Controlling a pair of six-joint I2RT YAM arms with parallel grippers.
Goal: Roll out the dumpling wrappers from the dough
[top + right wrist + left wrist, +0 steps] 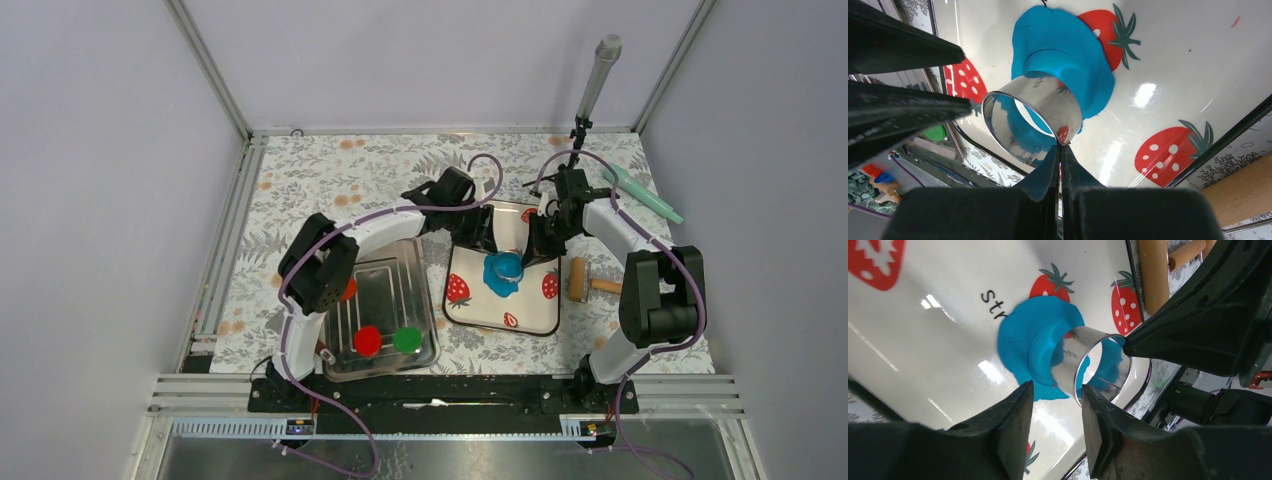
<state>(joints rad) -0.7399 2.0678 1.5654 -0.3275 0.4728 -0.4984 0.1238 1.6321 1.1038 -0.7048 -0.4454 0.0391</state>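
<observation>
In the right wrist view the dough (pixel 1083 65) ends just below the upper edge. One printed strawberry lies half under it, and the things at lower left are blurred past telling. In the left wrist view the dough covers the printed word on the tray (pixel 923 340) after "str". The rolling pin (pixel 1154 270) is cut off by the top edge. In the top view the left tool (pixel 483 242) and right tool (pixel 538 250) cover the tray's upper edge, and the metal ring (pixel 1050 107) is small but can be made out.
</observation>
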